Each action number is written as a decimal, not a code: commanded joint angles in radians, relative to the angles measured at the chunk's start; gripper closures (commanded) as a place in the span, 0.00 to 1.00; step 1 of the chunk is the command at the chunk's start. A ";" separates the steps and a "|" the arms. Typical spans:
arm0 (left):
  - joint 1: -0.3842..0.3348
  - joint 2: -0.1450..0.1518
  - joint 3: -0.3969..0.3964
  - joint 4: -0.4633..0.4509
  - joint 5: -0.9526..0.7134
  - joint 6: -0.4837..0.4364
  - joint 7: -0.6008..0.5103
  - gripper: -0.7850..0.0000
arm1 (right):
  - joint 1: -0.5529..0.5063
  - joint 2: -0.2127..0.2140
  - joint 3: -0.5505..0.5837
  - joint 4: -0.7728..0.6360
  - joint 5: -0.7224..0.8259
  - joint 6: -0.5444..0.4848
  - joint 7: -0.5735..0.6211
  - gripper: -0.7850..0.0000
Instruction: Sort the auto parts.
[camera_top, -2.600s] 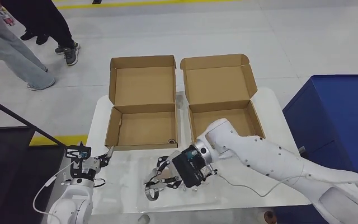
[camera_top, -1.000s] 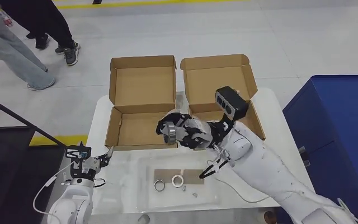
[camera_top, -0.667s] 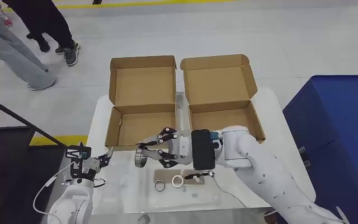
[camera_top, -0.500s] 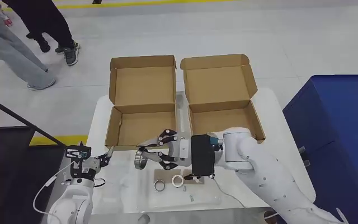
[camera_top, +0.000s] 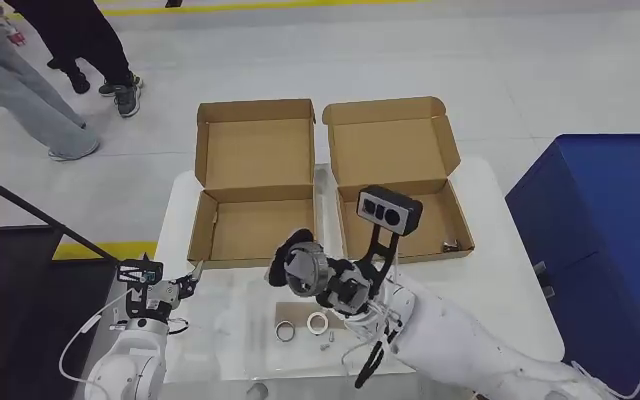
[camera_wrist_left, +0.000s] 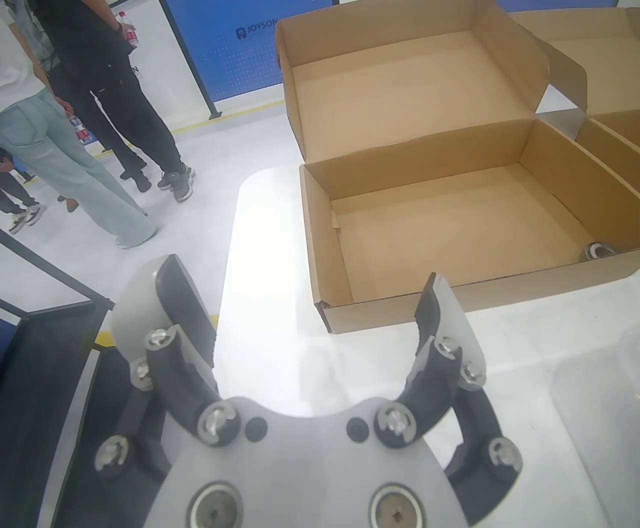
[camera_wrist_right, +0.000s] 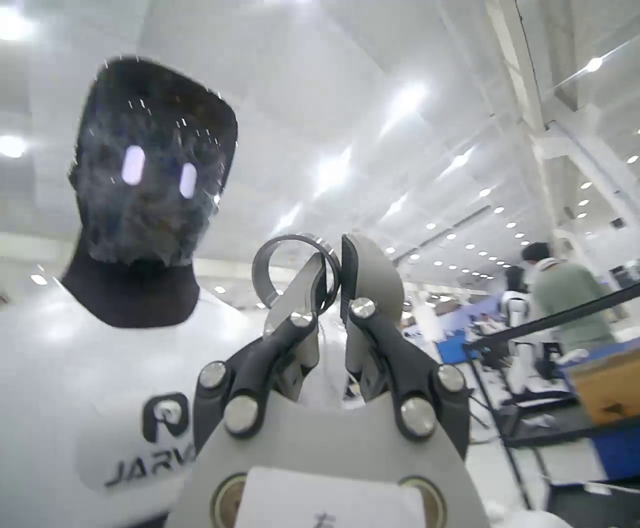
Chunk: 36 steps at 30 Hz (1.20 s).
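My right gripper (camera_wrist_right: 332, 272) is shut on the rim of a steel ring (camera_wrist_right: 287, 267) and points upward. In the top view that ring (camera_top: 303, 268) hangs above the table, just in front of the left cardboard box (camera_top: 215, 228). My left gripper (camera_wrist_left: 302, 280) stands open with nothing in it, low over the table's left edge and in front of that box (camera_wrist_left: 320, 250); the top view shows it at the lower left (camera_top: 186, 280). A small bearing (camera_wrist_left: 597, 248) lies in the box's near right corner. Two more rings (camera_top: 287, 331) (camera_top: 317, 322) lie in the clear tray.
The right cardboard box (camera_top: 345, 220) stands open beside the left one, with small metal parts (camera_top: 455, 243) in its near right corner. Small screws (camera_top: 328, 338) lie by the rings in the clear tray (camera_top: 250, 300). A blue cabinet (camera_top: 585, 220) stands to the table's right.
The right gripper, which pointed left with the ring near the left box's front wall, has swung up and now points at the camera, ring still held. The left arm has not moved.
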<state>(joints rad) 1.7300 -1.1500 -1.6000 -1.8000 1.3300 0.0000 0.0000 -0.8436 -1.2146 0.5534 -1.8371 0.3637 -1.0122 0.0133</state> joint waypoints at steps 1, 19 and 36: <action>0.000 0.000 0.000 0.000 0.000 0.000 0.000 0.00 | -0.009 -0.008 -0.020 -0.013 0.266 0.000 0.151 1.00; 0.000 0.000 0.000 0.000 0.000 0.000 0.000 0.00 | -0.134 -0.093 0.096 0.102 1.101 0.296 1.091 1.00; 0.000 0.000 0.000 0.000 0.000 0.000 0.000 0.00 | -0.169 -0.173 0.444 0.010 -0.585 0.000 0.485 1.00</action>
<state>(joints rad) 1.7300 -1.1500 -1.6000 -1.8000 1.3300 0.0000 0.0000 -1.0076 -1.3835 0.9953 -1.8149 -0.1007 -1.0121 0.5696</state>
